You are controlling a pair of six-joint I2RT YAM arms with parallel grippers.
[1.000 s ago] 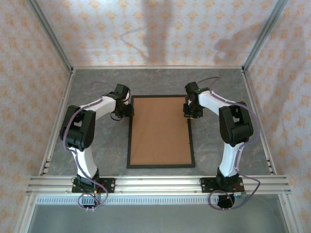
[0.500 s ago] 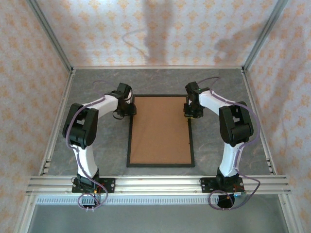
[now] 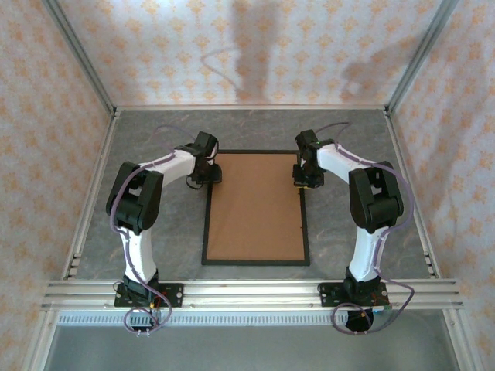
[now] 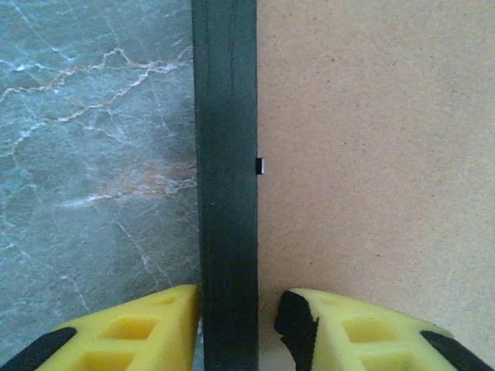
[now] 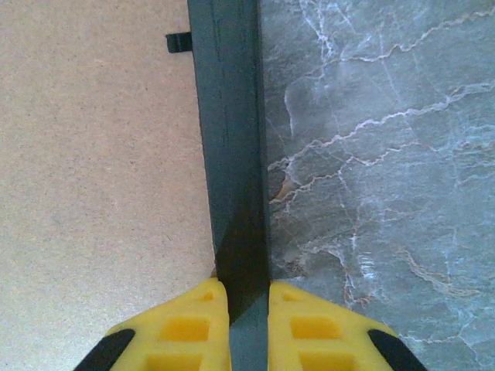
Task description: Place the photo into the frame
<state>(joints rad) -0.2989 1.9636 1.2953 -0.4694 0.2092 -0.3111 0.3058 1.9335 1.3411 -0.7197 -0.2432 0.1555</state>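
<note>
Black frame (image 3: 255,264) at picture centre, brown board (image 3: 255,205) inside; left claw (image 4: 238,297) apart astride left rail, right claw (image 5: 248,286) clamped on right rail.

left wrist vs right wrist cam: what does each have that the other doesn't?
Left wrist: left tool straddling the frame rail, a gap on the backing board side; board right of the rail. Right wrist: right tool tight against the rail; board left of it. Both: black rail, small black tab, brown board, marble table.
</note>
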